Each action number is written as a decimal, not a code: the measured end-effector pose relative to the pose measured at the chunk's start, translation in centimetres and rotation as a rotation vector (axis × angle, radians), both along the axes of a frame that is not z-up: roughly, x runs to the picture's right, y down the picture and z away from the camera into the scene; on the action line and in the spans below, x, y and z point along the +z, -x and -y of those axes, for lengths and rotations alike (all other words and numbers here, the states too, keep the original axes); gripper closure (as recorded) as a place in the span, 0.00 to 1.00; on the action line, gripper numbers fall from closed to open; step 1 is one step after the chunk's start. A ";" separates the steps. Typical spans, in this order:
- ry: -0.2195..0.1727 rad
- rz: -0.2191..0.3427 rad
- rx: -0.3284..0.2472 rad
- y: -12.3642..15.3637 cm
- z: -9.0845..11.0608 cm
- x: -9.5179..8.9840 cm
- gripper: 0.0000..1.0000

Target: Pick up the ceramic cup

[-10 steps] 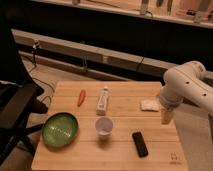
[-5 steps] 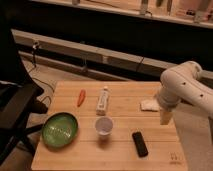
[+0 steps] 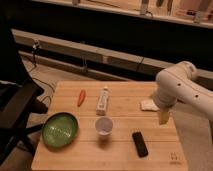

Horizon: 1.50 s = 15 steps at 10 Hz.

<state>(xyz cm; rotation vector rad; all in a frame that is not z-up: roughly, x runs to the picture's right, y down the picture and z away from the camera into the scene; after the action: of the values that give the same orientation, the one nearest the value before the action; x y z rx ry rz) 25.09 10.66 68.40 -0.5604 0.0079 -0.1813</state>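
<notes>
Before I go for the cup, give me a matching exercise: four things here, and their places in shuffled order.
1 ceramic cup
2 green plate
3 orange carrot
4 hand

A near left part of the table
B over the table's right side, beside the white cloth
C near middle, right of the plate
D far left, beside the white tube

Pairs: 1-C, 2-A, 3-D, 4-B

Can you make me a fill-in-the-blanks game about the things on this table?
1. The plate on the wooden table is coloured ____.
2. The ceramic cup stands between the plate and a small ____ object.
3. The gripper hangs over the side of the table opposite the plate, away from the cup, and it holds ____.

Missing words: green; black; nothing.
</notes>
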 end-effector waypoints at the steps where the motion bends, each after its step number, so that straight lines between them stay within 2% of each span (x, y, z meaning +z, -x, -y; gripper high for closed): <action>1: 0.000 0.021 -0.039 0.8 0.1 0.1 0.20; 7: -0.011 0.084 -0.175 3.0 0.2 0.0 0.20; 9: -0.009 0.144 -0.281 5.2 0.3 0.0 0.20; 12: -0.006 0.187 -0.354 5.9 0.2 -0.1 0.20; 15: 0.004 0.265 -0.467 8.3 -0.2 0.0 0.20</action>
<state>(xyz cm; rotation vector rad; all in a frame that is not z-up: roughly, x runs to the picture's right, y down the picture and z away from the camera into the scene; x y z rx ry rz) 16.82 10.82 68.37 -0.5287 -0.1202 -0.7097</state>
